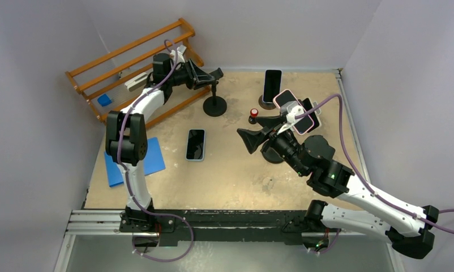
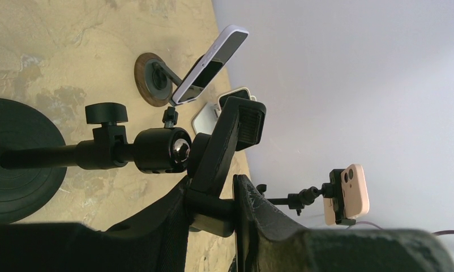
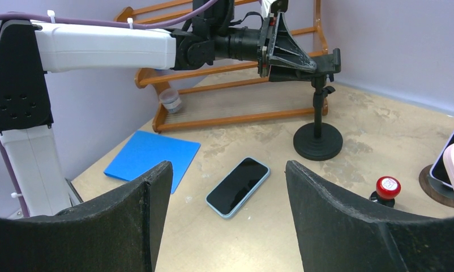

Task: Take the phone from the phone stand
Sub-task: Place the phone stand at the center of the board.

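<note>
The black phone stand (image 1: 215, 105) rises from its round base at the back centre, and its clamp (image 2: 227, 147) is empty. My left gripper (image 1: 210, 76) (image 2: 211, 195) is shut on the lower part of that clamp. A phone (image 1: 195, 144) (image 3: 238, 186) in a light blue case lies flat, screen up, on the table in front of the stand. My right gripper (image 1: 247, 140) (image 3: 228, 170) hovers open to the right of the phone, pointing at it, with nothing between its fingers.
A wooden rack (image 1: 134, 62) stands at the back left and a blue pad (image 1: 151, 161) lies at the left. At the back, a second phone leans on a round wooden base (image 1: 272, 85). A pink phone (image 1: 295, 110) sits on another stand behind my right wrist. A red knob (image 1: 253, 113) stands nearby.
</note>
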{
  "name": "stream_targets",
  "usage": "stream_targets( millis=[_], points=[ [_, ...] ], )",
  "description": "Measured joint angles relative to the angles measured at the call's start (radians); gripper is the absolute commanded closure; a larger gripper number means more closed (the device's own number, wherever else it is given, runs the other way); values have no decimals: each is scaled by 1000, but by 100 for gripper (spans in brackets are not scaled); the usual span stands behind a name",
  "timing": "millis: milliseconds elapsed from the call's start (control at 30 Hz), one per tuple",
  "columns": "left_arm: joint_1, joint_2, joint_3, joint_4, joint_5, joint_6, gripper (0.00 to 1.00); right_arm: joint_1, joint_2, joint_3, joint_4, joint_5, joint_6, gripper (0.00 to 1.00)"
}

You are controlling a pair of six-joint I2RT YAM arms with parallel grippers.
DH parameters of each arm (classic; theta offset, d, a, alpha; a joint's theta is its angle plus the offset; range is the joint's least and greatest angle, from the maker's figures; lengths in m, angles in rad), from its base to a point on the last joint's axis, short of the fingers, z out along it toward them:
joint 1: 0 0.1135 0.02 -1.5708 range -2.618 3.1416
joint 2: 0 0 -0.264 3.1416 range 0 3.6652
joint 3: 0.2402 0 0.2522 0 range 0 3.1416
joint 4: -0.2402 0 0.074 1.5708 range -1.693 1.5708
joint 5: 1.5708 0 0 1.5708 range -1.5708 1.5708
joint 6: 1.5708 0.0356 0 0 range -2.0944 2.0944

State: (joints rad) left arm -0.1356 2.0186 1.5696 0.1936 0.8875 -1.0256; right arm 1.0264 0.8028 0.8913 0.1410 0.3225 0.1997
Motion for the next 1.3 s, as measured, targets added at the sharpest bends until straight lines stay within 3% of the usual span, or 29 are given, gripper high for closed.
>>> stream_targets(
  millis=[200, 767, 800, 867, 1300],
  points=[
    [0, 0, 0, -2, 14, 15, 72, 0, 0, 0, 0, 1, 0, 25],
    [2, -48, -1, -55, 14, 80, 48, 0, 0, 0, -8, 9, 0, 24],
    [3, -59, -6, -69, 7, 89, 38, 0, 0, 0, -11, 10, 0, 24],
    [6, -84, -21, -99, -10, 109, 29, 0, 0, 0, -16, 13, 0, 24],
    [18, -518, -194, -237, -165, 285, 17, 0, 4, 52, -49, 24, 1, 19]
  ],
)
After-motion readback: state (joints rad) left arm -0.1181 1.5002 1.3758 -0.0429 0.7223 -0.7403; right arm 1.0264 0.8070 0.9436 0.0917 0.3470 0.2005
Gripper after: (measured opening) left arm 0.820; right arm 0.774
